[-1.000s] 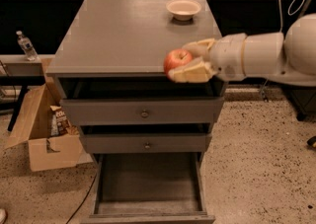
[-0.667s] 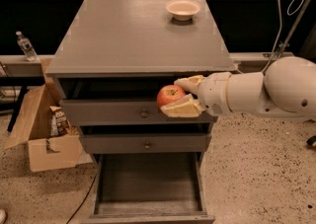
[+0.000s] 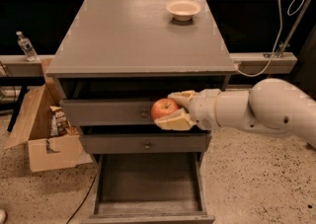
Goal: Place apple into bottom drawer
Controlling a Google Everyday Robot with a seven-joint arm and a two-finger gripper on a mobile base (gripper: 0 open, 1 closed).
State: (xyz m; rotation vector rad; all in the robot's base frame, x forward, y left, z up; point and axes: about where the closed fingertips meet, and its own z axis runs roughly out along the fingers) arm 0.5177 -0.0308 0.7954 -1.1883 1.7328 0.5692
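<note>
Here, at the centre of the frame, we are seeing the gripper (image 3: pixel 175 110) pinching the apple (image 3: pixel 163 108) between its two cream fingers (image 3: pixel 181 96), one lying behind the fruit and one in front of it. The apple is hanging in front of the top drawer (image 3: pixel 106 112), just beside its brass knob (image 3: pixel 144 114) and above the middle drawer (image 3: pixel 173 144). The white arm (image 3: pixel 261 109) is reaching in from the right edge. At bottom centre, the bottom drawer (image 3: pixel 148 183) is standing pulled out, well below the apple. At upper centre, a cream bowl (image 3: pixel 183 9) is resting on the grey cabinet top (image 3: pixel 138 35). At left, we are noting a cardboard box (image 3: pixel 34 134) and a water bottle (image 3: pixel 25 45).
</note>
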